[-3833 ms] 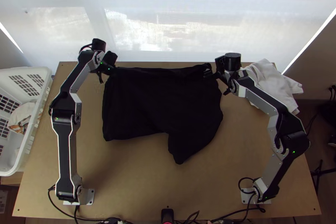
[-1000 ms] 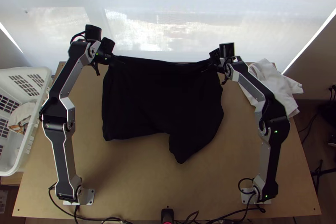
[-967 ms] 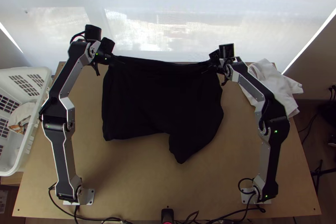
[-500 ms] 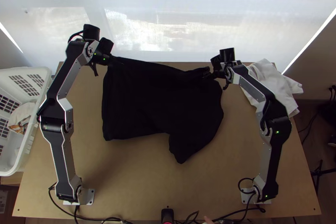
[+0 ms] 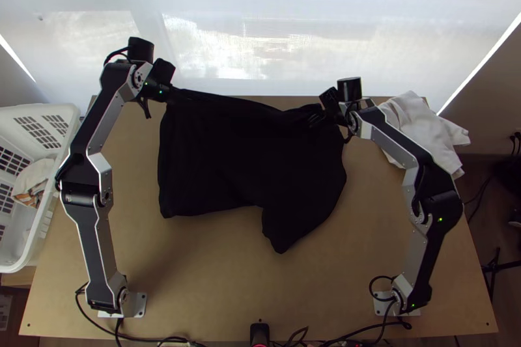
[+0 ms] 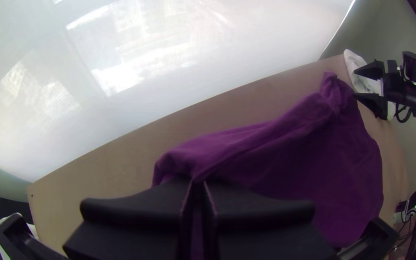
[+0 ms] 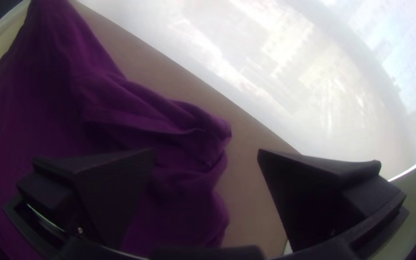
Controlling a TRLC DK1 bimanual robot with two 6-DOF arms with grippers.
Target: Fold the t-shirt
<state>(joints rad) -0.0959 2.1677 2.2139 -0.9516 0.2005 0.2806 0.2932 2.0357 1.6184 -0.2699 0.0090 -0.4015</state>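
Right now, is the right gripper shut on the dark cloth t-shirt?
No, the right gripper holds its wide flat black fingers apart, pinching none of the t-shirt.

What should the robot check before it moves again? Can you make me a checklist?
1. Left gripper pinching the t-shirt: ok, it's shut on the far left corner.
2. Right gripper holding the far right corner: not ok, its fingers are open there.
3. T-shirt smooth: not ok, the far right corner is bunched.
4. White cloth away from the t-shirt: ok, there's a gap.
5. How many layers the left gripper pinches: cannot tell.
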